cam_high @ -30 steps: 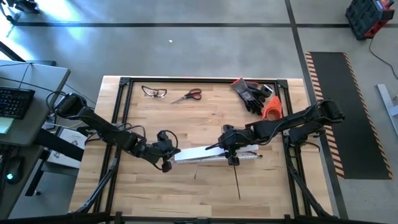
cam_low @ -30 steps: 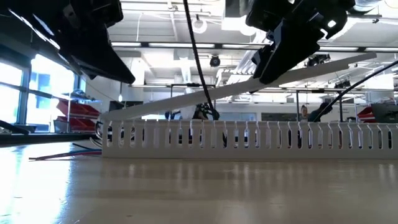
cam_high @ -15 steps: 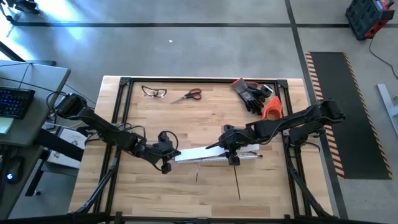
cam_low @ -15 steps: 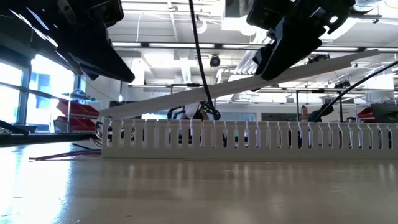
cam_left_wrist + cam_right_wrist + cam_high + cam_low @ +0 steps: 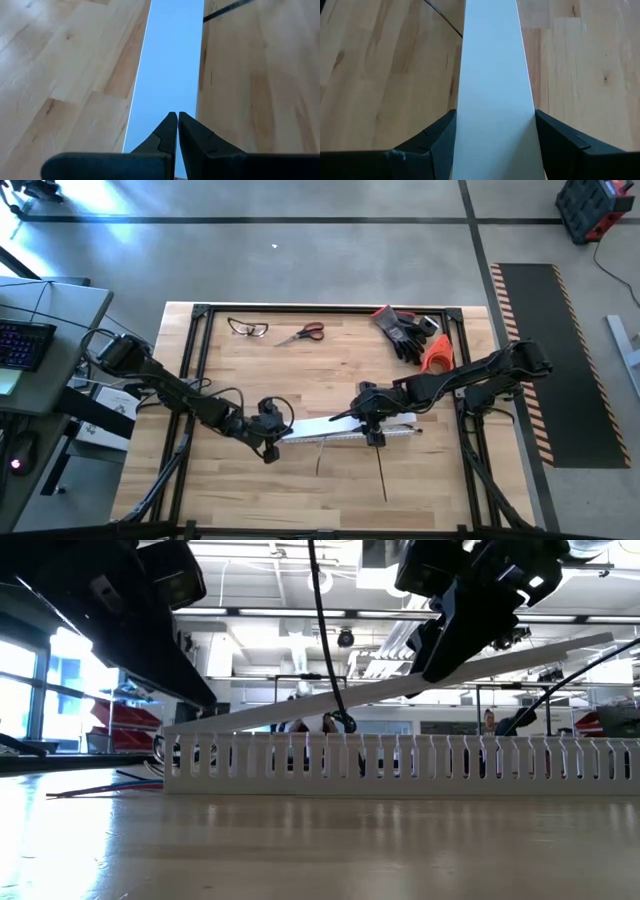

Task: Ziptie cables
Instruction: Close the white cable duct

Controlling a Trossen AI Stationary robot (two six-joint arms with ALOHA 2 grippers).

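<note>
The right hand (image 5: 372, 423) sits just right of centre in the high view, its fingers (image 5: 432, 145) spread across the width of a flat white cover strip (image 5: 494, 90) and gripping it by its edges. In the low view that strip (image 5: 400, 690) slopes up toward the right above the white slotted channel (image 5: 400, 758) on the table (image 5: 330, 360). The left hand (image 5: 270, 442), left of centre, is closed empty at the strip's low end. The cables (image 5: 110, 783) lie at the left of the low view beside the channel's end. Two zipties (image 5: 383, 475) lie in the lower middle of the high view.
</note>
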